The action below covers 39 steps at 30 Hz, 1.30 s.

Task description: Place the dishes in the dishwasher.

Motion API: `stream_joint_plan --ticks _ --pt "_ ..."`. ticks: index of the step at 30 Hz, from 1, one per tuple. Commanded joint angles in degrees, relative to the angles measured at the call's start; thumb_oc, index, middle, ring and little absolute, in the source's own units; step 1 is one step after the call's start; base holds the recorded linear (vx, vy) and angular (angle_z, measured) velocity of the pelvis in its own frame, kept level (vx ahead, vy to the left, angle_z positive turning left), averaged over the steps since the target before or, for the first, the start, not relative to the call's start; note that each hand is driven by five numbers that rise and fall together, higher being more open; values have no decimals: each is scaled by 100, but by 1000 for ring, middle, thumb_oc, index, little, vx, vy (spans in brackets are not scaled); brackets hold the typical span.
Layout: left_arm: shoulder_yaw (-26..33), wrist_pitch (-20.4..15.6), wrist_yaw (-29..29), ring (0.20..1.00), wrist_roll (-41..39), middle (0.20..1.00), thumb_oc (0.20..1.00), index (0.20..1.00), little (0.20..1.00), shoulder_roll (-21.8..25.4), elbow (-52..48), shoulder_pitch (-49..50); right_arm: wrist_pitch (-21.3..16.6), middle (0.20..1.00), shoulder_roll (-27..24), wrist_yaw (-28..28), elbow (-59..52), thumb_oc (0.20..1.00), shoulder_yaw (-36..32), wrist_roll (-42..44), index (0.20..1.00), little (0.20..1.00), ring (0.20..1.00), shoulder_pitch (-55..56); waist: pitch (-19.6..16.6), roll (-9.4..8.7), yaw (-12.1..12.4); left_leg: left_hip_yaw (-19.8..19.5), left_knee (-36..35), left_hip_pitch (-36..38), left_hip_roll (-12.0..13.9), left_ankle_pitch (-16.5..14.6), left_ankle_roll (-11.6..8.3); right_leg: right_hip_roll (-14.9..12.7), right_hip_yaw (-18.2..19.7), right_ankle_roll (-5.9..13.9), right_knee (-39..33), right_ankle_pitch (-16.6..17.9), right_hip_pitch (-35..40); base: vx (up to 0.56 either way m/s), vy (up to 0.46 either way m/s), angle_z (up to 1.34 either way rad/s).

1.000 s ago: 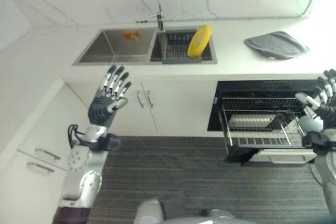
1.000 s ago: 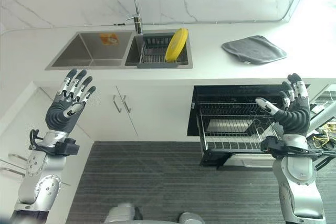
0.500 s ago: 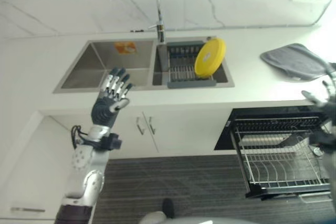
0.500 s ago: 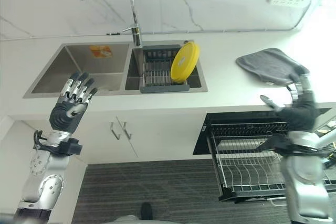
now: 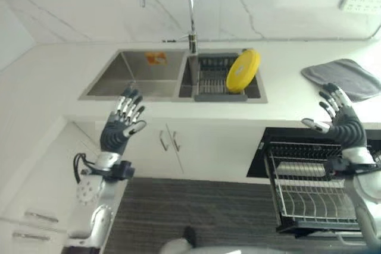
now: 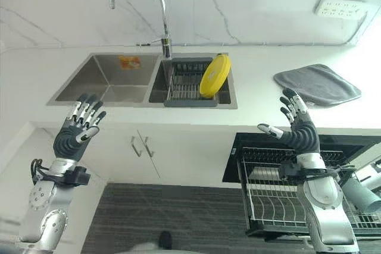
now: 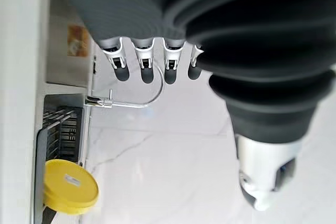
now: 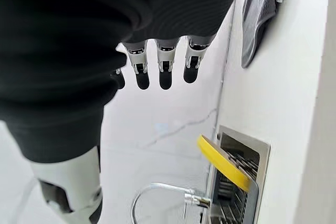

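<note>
The task is barely starting, judging by how things lie. The round yellow plastic plate [image 5: 243, 70] is leaning on edge in the dark wire drying rack [image 5: 211, 78], which is sitting in the right basin of the stainless steel double sink [image 5: 138, 75], at about twelve o'clock from the robot. The black dishwasher's pulled-out wire rack [image 6: 268, 200] is waiting open at two o'clock and holding a grey-blue cup at its right side. The left hand [image 5: 121, 127] is hovering at eleven o'clock, fingers spread and holding nothing. The right hand [image 6: 297, 128] is hanging at two o'clock above the rack, fingers likewise splayed and empty. A folded grey cloth [image 6: 317, 84] is lying on the white counter [image 6: 250, 96] at two o'clock. Grasping and moving the plate is all remaining.
</note>
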Motion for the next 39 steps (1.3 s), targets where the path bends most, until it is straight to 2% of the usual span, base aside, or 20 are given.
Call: stream_joint_plan --ticks 1,2,3,5,9,12,14,20,24,26,27,29,30,31,32,33,35,37,39 --pt "148 -442 -118 1000 -75 1000 1000 1000 1000 94 -284 -358 -220 1000 -156 -161 -191 1000 -164 -51 1000 1000 1000 -486 340 233 -144 147 -1546 688 557 473 -446 362 264 196 -825 756 265 420 436 12" --pt "158 -580 -117 1000 -57 1000 1000 1000 1000 114 -230 -302 -324 1000 -261 -65 -130 1000 -209 32 1000 1000 1000 -494 351 244 -123 -72 -1569 630 477 358 -383 333 403 205 -825 649 364 418 440 25" --pt "169 -552 -84 1000 -34 1000 1000 1000 1000 83 -249 -280 -349 1000 -238 3 -134 1000 -228 16 1000 1000 1000 -473 338 257 -106 -110 -1588 548 515 328 -423 286 365 220 -825 642 406 301 341 -3" --pt "152 -479 -40 1000 -105 1000 1000 1000 1000 112 -165 -312 -432 1000 -217 91 -119 1000 -293 -22 1000 1000 1000 -370 261 260 -197 139 -1588 612 547 251 -406 177 302 322 -825 621 460 267 282 -47" --pt "246 -265 -142 1000 3 1000 1000 1000 1000 237 -233 -401 -397 1000 -162 136 -377 1000 -484 193 1000 1000 1000 -93 92 150 -168 129 -1588 851 332 -12 -244 -73 168 557 -780 624 593 284 247 -24" --pt "205 -111 -133 1000 95 1000 1000 1000 1000 328 -235 -554 -285 1000 -123 -74 -390 1000 -454 129 1000 1000 1000 -149 32 71 -95 16 -1588 1000 181 -140 -114 -241 41 672 -611 655 521 209 180 5" --pt "186 -37 -120 1000 179 1000 1000 1000 1000 336 -288 -572 -423 1000 -48 -117 -397 1000 -385 21 1000 1000 1000 -239 11 28 -41 -11 -1588 1096 72 -236 2 -322 -7 730 -476 680 457 183 156 28" --pt "115 39 -119 1000 352 1000 1000 1000 1000 406 -363 -657 -420 1000 -120 -244 -390 1000 -334 23 1000 1000 1000 -354 16 -18 -19 -98 -1588 1253 -149 -417 247 -399 151 777 115 880 205 112 147 2" --pt "81 152 -120 1000 405 1000 1000 1000 1000 403 -480 -595 -399 1000 -59 -92 -507 1000 -346 68 1000 1000 1000 -228 71 21 -71 -240 -1588 1426 -312 -519 423 -381 267 754 1109 1165 -236 81 174 -2" --pt "113 193 -175 1000 418 1000 1000 1000 1000 398 -560 -465 -479 1000 -30 18 -561 1000 -310 95 1000 1000 1000 -127 141 129 -105 -300 -1588 1598 -327 -592 477 -326 241 721 2157 1313 -703 87 174 -8" --pt "97 191 -146 1000 495 1000 1000 1000 1000 374 -589 -438 -503 1000 -23 75 -562 1000 -257 136 1000 1000 1000 -163 180 155 -124 -262 -1588 1666 -295 -628 462 -337 211 685 2339 1353 -946 63 104 -18" --pt "66 211 -38 1000 610 1000 1000 1000 1000 454 -615 -515 -570 1000 -83 117 -503 1000 -157 132 1000 1000 1000 -282 226 161 -129 -203 -1588 1699 -255 -635 401 -221 33 557 1905 1058 -1095 61 -55 -27" --pt "64 233 -55 1000 505 1000 1000 1000 1000 505 -610 -551 -622 1000 -188 185 -495 1000 -199 145 1000 1000 1000 -278 231 113 -140 -240 -1588 1723 -281 -674 379 -216 -34 551 1254 977 -1038 102 -137 -34" --pt "59 250 -84 1000 432 1000 1000 1000 1000 524 -605 -565 -631 1000 -228 241 -489 1000 -225 122 1000 1000 1000 -268 240 110 -159 -261 -1588 1745 -271 -697 368 -199 -65 552 962 981 -960 134 -229 -23" --pt "111 291 -167 1000 176 1000 1000 1000 1000 557 -595 -535 -637 1000 -363 327 -510 1000 -295 184 1000 1000 1000 -238 255 65 -183 -190 -1588 1802 -227 -765 301 -242 -176 607 251 1090 -916 126 -287 -12" --pt "113 293 -172 1000 148 1000 1000 1000 1000 535 -608 -514 -653 1000 -383 359 -523 1000 -258 251 1000 1000 1000 -283 281 45 -199 -95 -1588 1874 -181 -837 265 -275 -260 672 -79 1328 -912 136 -357 -2" --pt "72 203 -159 1000 173 1000 1000 1000 1000 533 -531 -523 -639 1000 -345 355 -474 1000 -148 320 1000 1000 1000 -410 307 19 -276 6 -1588 2027 -137 -966 248 -285 -214 751 -317 1581 -1019 151 -377 -22" --pt "129 247 -308 1000 -123 1000 1000 1000 1000 521 -589 -463 -395 1000 -361 526 -498 1000 -222 614 1000 1000 1000 -277 231 8 -379 47 -1588 2140 -104 -1048 249 -138 -72 713 -601 1541 -845 239 -503 -13" --pt "117 296 -359 1000 -498 1000 1000 1000 1000 426 -650 -483 -376 1000 -341 584 -486 1000 -171 584 1000 1000 1000 -276 155 13 -445 207 -1588 2150 2 -1019 188 -44 -43 631 -798 1499 -675 162 -391 13"
